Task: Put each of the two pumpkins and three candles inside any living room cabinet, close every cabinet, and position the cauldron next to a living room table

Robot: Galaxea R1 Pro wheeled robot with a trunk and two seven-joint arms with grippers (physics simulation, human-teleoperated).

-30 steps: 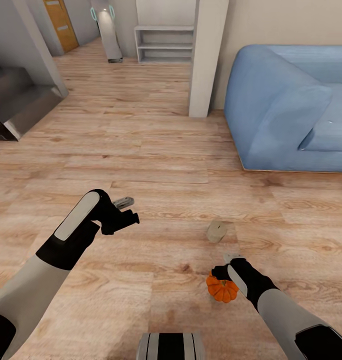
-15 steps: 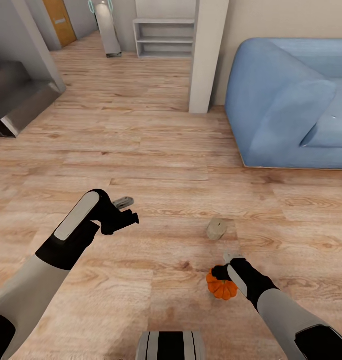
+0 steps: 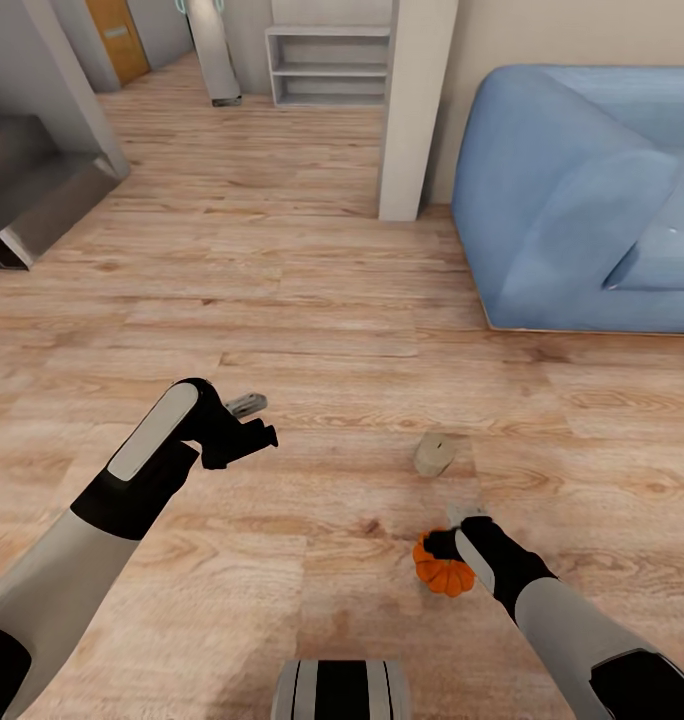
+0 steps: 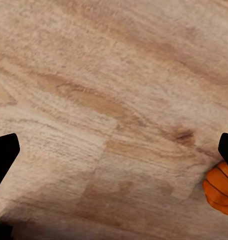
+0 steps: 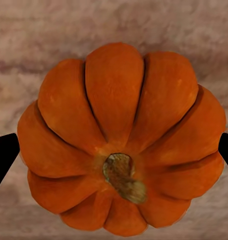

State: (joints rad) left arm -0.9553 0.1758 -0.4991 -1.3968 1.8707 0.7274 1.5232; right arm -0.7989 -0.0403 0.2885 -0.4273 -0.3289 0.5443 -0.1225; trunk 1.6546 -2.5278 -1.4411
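Pale grey forearms, black wrists with grey panels, black tools.

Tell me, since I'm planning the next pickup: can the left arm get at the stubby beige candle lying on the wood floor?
Probably yes. The left gripper hangs open and empty, with bare wood floor between it and the beige candle. The right gripper is occupied over the ribbed orange pumpkin, off that path.

one pumpkin, one candle, one sofa
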